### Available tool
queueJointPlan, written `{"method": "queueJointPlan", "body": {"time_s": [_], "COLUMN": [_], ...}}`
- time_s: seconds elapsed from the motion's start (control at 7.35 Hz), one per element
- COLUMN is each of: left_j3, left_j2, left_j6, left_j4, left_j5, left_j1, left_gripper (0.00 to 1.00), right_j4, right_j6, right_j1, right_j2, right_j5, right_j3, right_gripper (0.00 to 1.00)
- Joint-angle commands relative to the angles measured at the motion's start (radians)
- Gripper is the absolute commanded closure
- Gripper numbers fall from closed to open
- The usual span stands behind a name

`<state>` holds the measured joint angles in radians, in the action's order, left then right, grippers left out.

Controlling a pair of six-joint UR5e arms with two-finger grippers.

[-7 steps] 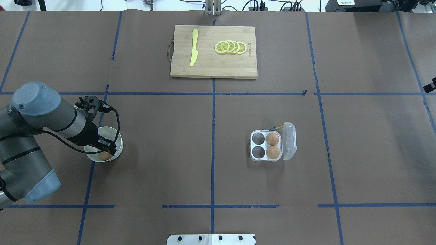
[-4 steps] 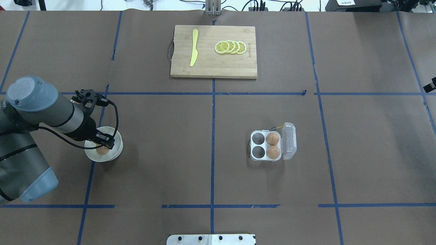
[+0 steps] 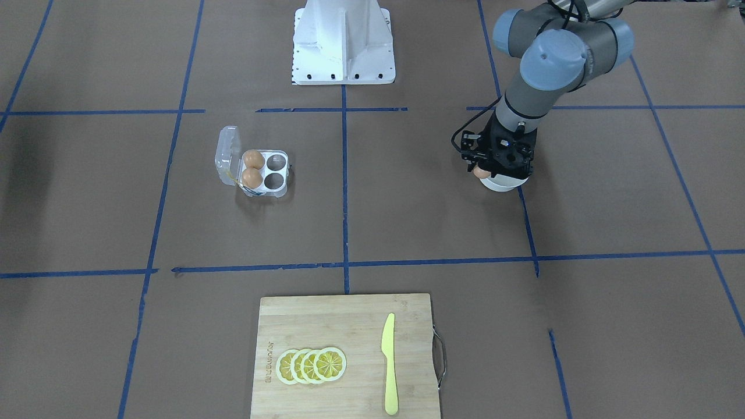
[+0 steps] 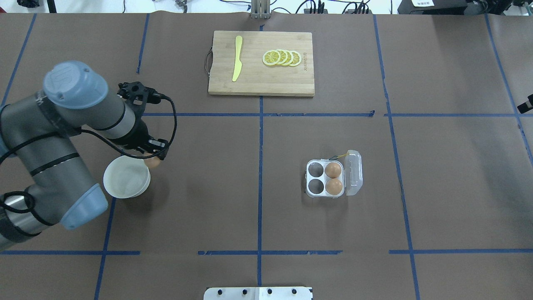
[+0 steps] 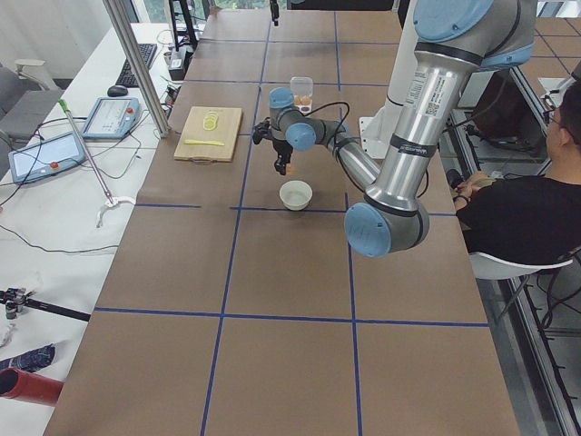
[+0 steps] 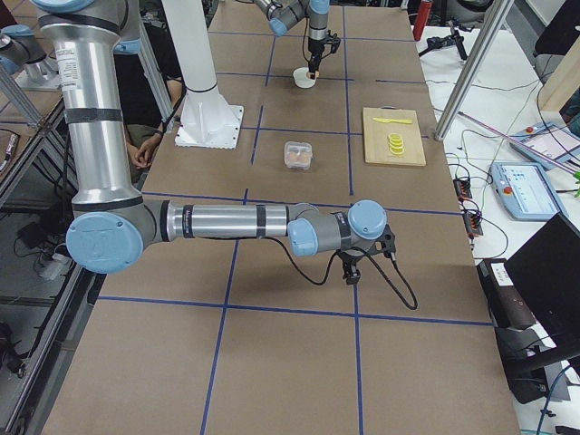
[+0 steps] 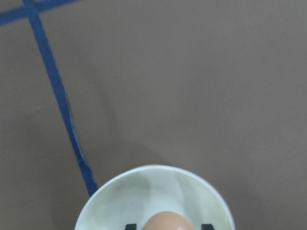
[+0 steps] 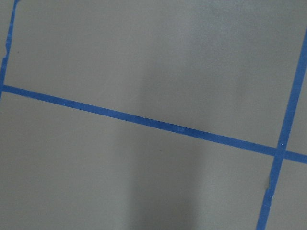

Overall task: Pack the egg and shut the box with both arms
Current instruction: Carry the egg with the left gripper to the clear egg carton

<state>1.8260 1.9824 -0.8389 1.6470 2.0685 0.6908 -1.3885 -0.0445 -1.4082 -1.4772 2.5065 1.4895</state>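
My left gripper is shut on a tan-brown egg and holds it in the air just past the far right rim of the white bowl. The left wrist view shows the egg between the fingertips, above the bowl. The clear four-cell box stands right of centre with its lid open. Two eggs fill its right-hand cells and the two left cells are empty. My right gripper hangs low over bare table at the far right; I cannot tell if it is open or shut.
A wooden cutting board at the back centre carries lemon slices and a yellow knife. Blue tape lines cross the brown table. A seated person is beside the robot base.
My left gripper has risen out of the bowl with the egg and moved to the right and away from the robot. The bowl now holds nothing. The box has not moved.
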Motion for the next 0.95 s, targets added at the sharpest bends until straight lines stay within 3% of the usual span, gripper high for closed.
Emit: {"method": "queueJointPlan", "body": {"time_s": [0.0,0.27,0.54,0.68,0.82], "left_j3": [-0.132,-0.317,-0.436,-0.459,-0.491], "left_j2": [0.19,0.321,0.476,0.507,0.536], "left_j6": [-0.258,-0.594,-0.818,-0.863,-0.891], "left_j4": [0.069,0.364,0.392,0.411,0.447], "left_j5": [0.001,-0.001,-0.063,-0.164,-0.183], "left_j1": [-0.093,-0.181,-0.233,-0.266,-0.267], "left_gripper": [1.0,1.0,1.0,1.0,1.0], "right_j4": [-0.001,-0.001,0.0,0.0,0.0], "right_j6": [0.0,-0.002,-0.002,-0.002,0.0], "right_j1": [0.0,0.0,0.0,0.0,0.0], "right_j2": [0.0,0.0,0.0,0.0,0.0], "right_j5": [0.002,0.002,0.009,0.029,0.031], "right_j3": [0.0,0.002,0.008,0.008,0.009], "right_gripper": [0.0,0.0,0.0,0.0,0.0]}}
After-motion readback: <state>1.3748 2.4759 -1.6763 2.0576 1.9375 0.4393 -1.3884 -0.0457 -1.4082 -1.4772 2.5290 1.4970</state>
